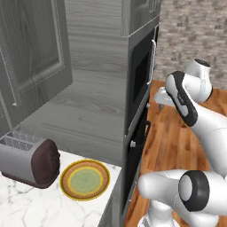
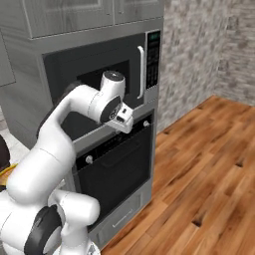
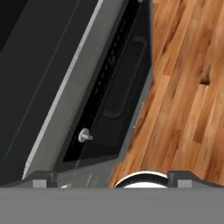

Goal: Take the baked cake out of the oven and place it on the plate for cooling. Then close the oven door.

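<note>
The black oven (image 2: 112,164) is built in under the microwave (image 2: 99,74). Its oven door (image 2: 119,172) stands upright against the front, dark window facing the room, so the baked cake is hidden. My gripper (image 2: 125,121) hovers open in front of the oven's control strip, just above the door's top edge, holding nothing. In the hand view I look down the oven door (image 3: 118,92) past a white knob (image 3: 85,135), with my gripper (image 3: 111,183) spread wide. The plate (image 1: 84,179), yellow-orange rim and pale green centre, lies bare on the marble counter (image 1: 26,208) left of the oven (image 1: 135,150).
A grey toaster (image 1: 29,162) with a dark end stands on the counter just left of the plate. Grey cabinets (image 1: 31,53) rise above it. Wooden floor (image 2: 204,169) spreads out in front of the oven towards a brick wall (image 2: 199,45).
</note>
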Robot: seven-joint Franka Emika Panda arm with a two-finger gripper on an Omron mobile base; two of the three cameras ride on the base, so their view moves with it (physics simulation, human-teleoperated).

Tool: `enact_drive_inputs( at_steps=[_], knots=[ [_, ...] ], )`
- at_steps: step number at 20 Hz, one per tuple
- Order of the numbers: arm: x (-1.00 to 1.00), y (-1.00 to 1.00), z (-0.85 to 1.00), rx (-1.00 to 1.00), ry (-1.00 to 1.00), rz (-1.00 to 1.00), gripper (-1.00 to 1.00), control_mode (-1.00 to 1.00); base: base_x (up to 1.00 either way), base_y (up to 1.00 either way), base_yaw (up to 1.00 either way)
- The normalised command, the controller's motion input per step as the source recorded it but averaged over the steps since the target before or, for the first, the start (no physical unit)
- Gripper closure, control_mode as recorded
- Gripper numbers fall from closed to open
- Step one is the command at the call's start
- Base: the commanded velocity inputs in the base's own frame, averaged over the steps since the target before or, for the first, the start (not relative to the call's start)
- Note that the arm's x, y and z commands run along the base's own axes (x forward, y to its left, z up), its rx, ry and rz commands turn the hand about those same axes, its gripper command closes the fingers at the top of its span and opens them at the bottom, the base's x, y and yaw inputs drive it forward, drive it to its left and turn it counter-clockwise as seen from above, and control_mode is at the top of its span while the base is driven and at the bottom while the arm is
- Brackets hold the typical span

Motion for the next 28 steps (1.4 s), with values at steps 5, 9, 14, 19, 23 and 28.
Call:
enact_drive_inputs(
  at_steps=[5,9,14,19,23,28],
  knots=[
    [0.35,-0.04,-0.63,0.10,-0.01,0.00,-1.00,-1.00,0.00,0.00,0.00],
    [0.11,-0.40,-0.57,0.16,-0.10,0.00,-1.00,-1.00,0.00,0.00,0.00],
    [0.00,-0.35,-0.51,0.20,-0.21,0.01,-1.00,-1.00,0.00,0.00,0.00],
    [0.12,-0.01,-0.52,0.19,-0.10,0.00,-1.00,-1.00,0.00,0.00,0.00],
    [0.43,0.00,-0.52,0.20,0.03,0.00,-1.00,-1.00,0.00,0.00,0.00],
    [0.44,0.00,-0.42,0.26,0.20,0.00,-1.00,-1.00,0.00,0.00,0.00]
  ],
)
